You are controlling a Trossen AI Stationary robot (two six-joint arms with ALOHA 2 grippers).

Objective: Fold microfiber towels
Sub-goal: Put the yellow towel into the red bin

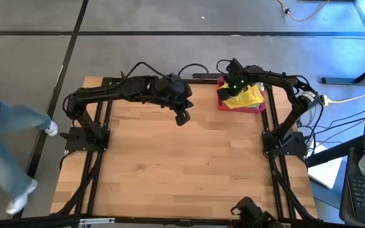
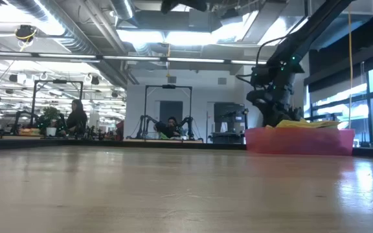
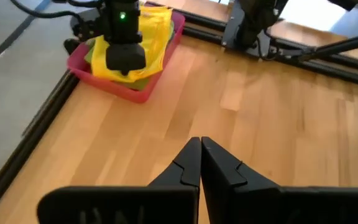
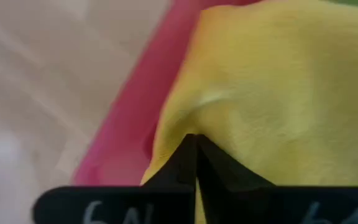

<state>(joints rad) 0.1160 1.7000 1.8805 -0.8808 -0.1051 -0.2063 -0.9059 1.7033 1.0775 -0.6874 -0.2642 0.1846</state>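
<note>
Hovering over the table's (image 1: 182, 164) far middle, the left gripper (image 1: 182, 118) has its fingers clenched together on nothing. Further right, at the far right corner, the pink-red tray (image 1: 224, 103) holds the heaped microfiber towels (image 1: 249, 96), yellow on top with green beneath. The right gripper (image 4: 194, 146) is down in the tray, fingers pinched on the top yellow towel (image 4: 278, 93). No towel lies spread or folded on the wood, so folding seems barely begun.

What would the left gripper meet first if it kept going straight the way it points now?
Probably the bare table. The left gripper, shut and empty, points down across open wood; the pink tray of towels sits off to one side of that line, though depth is uncertain.
</note>
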